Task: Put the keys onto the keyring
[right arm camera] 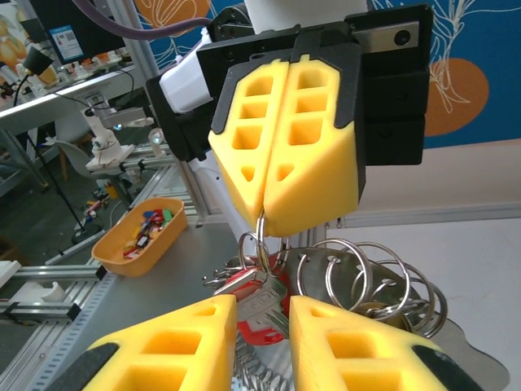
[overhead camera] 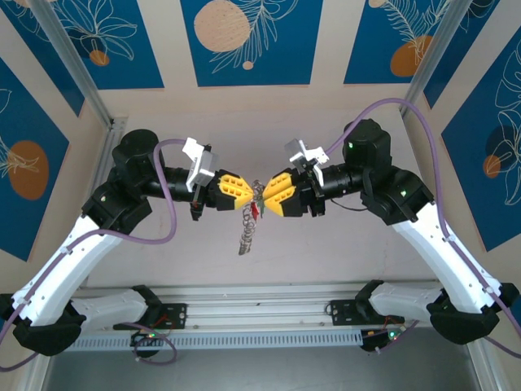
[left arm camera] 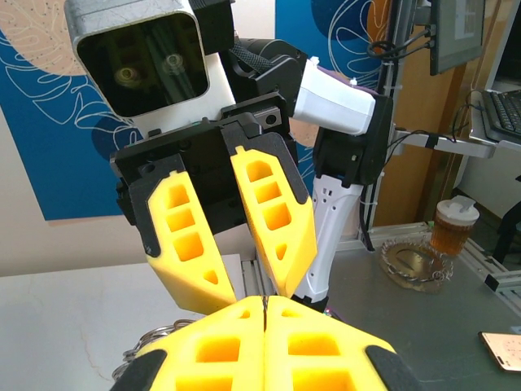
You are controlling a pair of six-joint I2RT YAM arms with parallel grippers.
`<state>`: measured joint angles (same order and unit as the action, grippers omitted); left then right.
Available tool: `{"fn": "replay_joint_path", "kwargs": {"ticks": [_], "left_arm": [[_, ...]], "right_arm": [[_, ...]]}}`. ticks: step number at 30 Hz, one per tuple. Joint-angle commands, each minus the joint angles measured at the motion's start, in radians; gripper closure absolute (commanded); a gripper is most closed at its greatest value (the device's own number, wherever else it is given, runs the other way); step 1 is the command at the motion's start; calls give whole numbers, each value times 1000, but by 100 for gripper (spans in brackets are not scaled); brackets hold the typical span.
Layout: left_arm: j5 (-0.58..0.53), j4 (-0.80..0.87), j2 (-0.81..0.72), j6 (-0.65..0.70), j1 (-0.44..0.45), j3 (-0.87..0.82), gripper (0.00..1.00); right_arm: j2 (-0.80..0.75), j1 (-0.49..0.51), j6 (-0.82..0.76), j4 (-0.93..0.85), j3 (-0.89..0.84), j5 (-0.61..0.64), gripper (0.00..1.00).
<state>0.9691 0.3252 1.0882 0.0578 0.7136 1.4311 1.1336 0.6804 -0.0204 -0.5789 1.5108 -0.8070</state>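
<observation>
Top external — keyring (overhead camera: 244, 236) hangs lengthwise downframe; left gripper (overhead camera: 250, 189) clamps it, right gripper (overhead camera: 266, 195) parted.

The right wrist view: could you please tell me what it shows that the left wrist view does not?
Right wrist, not left wrist: the red key between the fingers of the right gripper, the left gripper pinching a ring of the keyring, and an orange bowl. Left wrist, not right wrist: a lidded cup and a phone. Both: the two grippers tip to tip, and part of the keyring.
</observation>
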Motion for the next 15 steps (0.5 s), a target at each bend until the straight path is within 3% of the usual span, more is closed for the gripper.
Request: {"fn": "replay_joint_path", "kwargs": {"ticks": [1,15], "left_arm": [[34,-18,-4,4,-4,34,100],[36,-38,-10,-8,-4,22,100]], "right_arm": [[15,10,16,8,22,-55,77],[54,46,6,11,40,-31,83]]}}
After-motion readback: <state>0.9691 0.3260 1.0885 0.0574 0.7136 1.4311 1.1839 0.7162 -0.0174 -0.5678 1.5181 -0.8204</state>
